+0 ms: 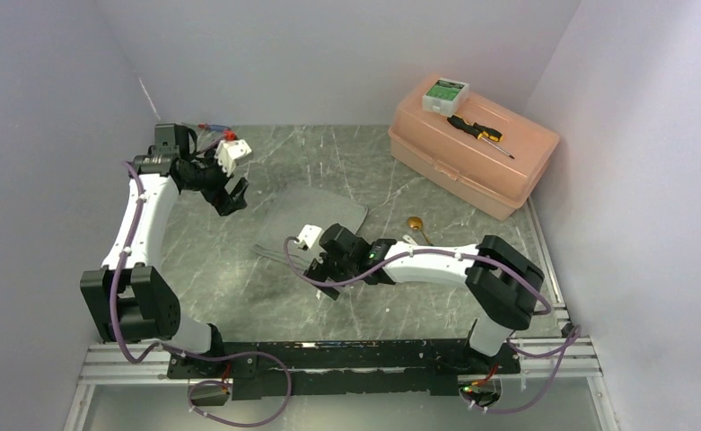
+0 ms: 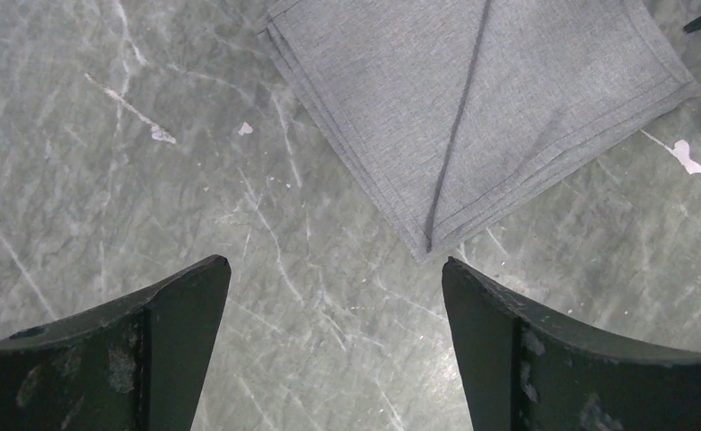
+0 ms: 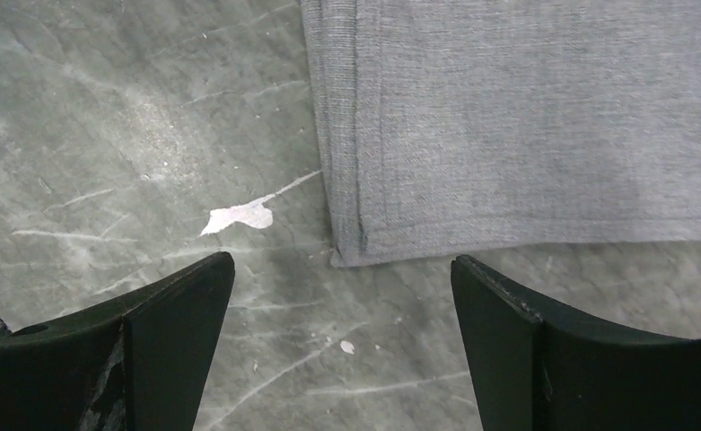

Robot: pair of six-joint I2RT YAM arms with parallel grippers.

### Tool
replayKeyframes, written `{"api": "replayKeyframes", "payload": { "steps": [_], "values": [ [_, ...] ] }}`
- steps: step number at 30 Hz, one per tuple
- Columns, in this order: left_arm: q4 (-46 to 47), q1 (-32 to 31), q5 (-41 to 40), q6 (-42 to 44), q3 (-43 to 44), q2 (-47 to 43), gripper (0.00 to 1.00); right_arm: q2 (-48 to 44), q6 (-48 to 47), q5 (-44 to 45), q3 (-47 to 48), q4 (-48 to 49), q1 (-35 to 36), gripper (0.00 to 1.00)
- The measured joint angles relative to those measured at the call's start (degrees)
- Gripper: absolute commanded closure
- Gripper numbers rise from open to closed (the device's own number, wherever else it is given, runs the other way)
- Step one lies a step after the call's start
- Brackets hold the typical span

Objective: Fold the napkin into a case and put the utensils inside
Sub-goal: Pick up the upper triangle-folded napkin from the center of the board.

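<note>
Top external: folded grey napkin (image 1: 315, 215) lies flat mid desk (image 1: 239, 278); closed peach toolbox (image 1: 441, 166), far right corner, bears a screwdriver (image 1: 477, 133) on its lid. Left fingers (image 2: 176, 346) and right fingers (image 3: 526, 355) spread wide, empty.

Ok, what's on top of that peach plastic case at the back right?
On the lid of the peach case lie a white-and-green box and a black-and-yellow screwdriver. The lid is shut, so its inside is hidden.

Screwdriver (image 1: 479, 133) atop peach toolbox (image 1: 459, 175)
</note>
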Motion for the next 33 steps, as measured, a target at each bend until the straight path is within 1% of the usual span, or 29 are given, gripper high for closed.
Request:
{"api": "replayKeyframes", "payload": {
  "steps": [6,9,13,16,21,27,31,33],
  "values": [
    [1.44,0.96,2.23,0.22,-4.17,-0.22,0.06,4.09,-0.17,-2.21,0.04,2.62,0.00,0.11],
    [1.33,0.98,2.99,1.38,-5.92,-0.13,0.06,6.08,-0.44,-2.97,0.04,3.34,-0.02,0.17],
    [1.55,1.03,4.42,3.39,-8.52,0.79,0.06,6.43,-1.07,-2.84,0.07,4.68,-0.37,0.23],
    [1.75,1.03,4.94,5.66,-12.17,2.19,0.06,6.56,-1.64,-2.47,0.04,5.25,-0.66,0.30],
    [1.70,0.87,5.64,11.43,-17.77,2.69,0.06,7.02,-2.14,-1.88,0.04,6.32,-0.70,0.45],
    [2.75,-0.90,5.90,21.81,-24.33,2.32,0.06,7.17,-2.14,-0.83,-0.22,7.37,-0.96,0.54],
    [6.60,-3.13,4.59,29.18,-31.41,-0.59,0.06,7.17,-1.68,-0.87,-0.81,8.59,-1.64,0.60],
    [8.63,-3.65,3.89,32.44,-33.40,-2.10,0.07,7.13,-1.29,-0.87,-1.27,9.55,-1.90,0.61]
  ]
}}
